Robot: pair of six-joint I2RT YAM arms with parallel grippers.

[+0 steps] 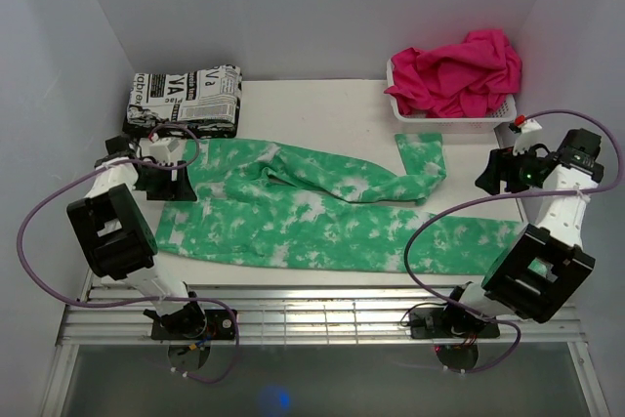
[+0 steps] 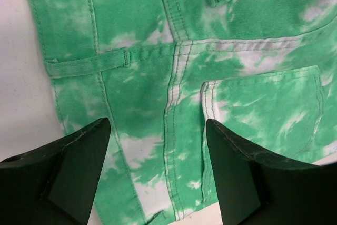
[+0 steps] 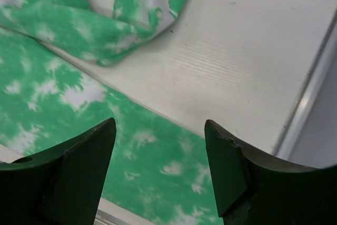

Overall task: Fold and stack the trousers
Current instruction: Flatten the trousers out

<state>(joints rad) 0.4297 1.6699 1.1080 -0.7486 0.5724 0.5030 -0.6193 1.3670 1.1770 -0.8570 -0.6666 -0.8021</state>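
The mint green tie-dye trousers point(image 1: 322, 212) lie spread flat across the table, waist at the left, legs running right; the far leg is bent back on itself near the basket. My left gripper point(image 1: 168, 181) is open and empty, just above the waistband point(image 2: 174, 77), with seams and a back pocket between its fingers. My right gripper point(image 1: 500, 175) is open and empty above the near leg's end point(image 3: 152, 151), beside bare table point(image 3: 237, 67).
A folded black-and-white newsprint-patterned cloth point(image 1: 186, 100) lies at the back left. A white basket point(image 1: 459, 122) with hot-pink cloth point(image 1: 459, 70) stands at the back right. White walls close in on three sides. A metal rail point(image 1: 312, 314) runs along the near edge.
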